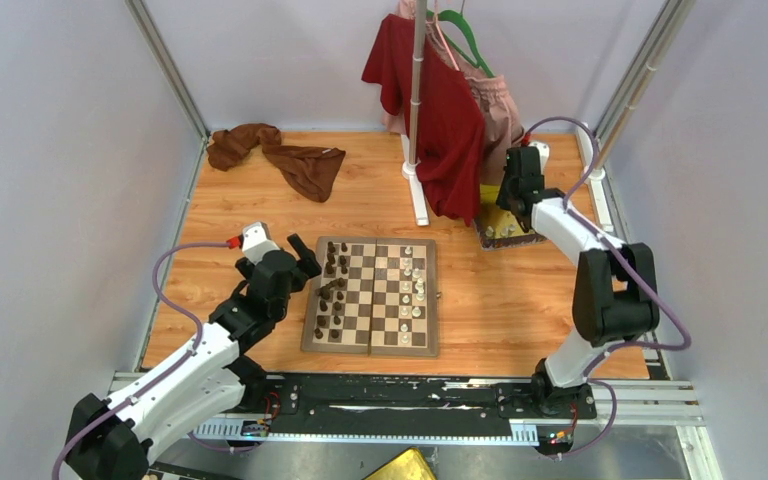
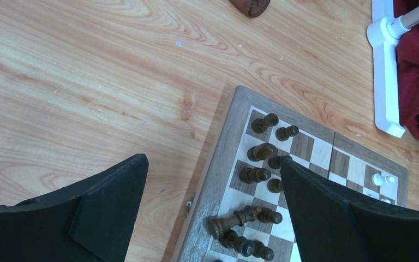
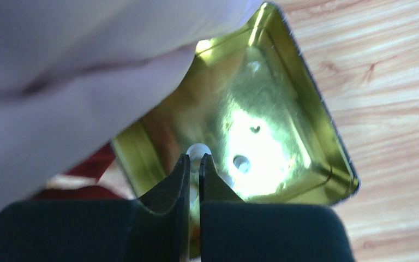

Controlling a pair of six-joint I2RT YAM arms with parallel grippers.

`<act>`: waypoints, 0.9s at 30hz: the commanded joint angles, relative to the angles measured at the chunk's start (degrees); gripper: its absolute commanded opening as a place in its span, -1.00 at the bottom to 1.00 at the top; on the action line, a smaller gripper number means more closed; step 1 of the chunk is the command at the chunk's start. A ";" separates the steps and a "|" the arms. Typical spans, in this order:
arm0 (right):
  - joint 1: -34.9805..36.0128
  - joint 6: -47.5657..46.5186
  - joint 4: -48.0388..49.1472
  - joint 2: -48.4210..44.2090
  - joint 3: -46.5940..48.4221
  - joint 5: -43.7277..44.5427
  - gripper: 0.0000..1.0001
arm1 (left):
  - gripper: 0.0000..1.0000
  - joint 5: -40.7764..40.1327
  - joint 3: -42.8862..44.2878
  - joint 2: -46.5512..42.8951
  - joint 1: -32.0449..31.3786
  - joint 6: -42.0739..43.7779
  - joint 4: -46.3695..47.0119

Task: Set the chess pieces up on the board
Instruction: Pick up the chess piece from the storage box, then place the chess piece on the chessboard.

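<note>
The board point(image 1: 370, 348) lies in the middle of the table. Dark pieces point(image 1: 332, 290) crowd its left half and cream-white pieces point(image 1: 412, 290) stand on its right half. My left gripper point(image 1: 305, 255) hovers open over the board's left border point(image 2: 234, 109), nothing between its fingers point(image 2: 213, 159). Below it one dark piece point(image 2: 234, 219) lies on its side among upright ones. At the back right, my right gripper point(image 1: 513, 215) reaches into a gold tray point(image 3: 283, 109). Its jaws point(image 3: 194, 157) are shut on a cream-white piece point(image 3: 198, 149). Another white piece point(image 3: 241, 162) rests in the tray.
A white rack pole point(image 1: 418, 100) with a red garment point(image 1: 440, 110) stands behind the board, its base point(image 2: 384, 82) close to the board's far corner. A brown cloth point(image 1: 280, 155) lies at the back left. A gold object point(image 1: 400, 467) sits below the arm bases.
</note>
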 commanded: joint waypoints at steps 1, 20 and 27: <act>5.51 -0.33 -3.35 -7.92 -4.93 2.34 -1.00 | 1.00 -1.85 1.67 -1.61 0.30 1.04 -1.18; 28.15 -1.92 -8.86 -13.72 -8.02 0.09 -1.00 | 1.00 -1.01 -1.43 -5.06 0.31 -0.85 -3.02; 29.68 -3.21 -8.11 -7.20 -4.04 -1.12 -1.00 | 1.00 -1.30 -0.86 -3.48 0.30 -0.57 -2.14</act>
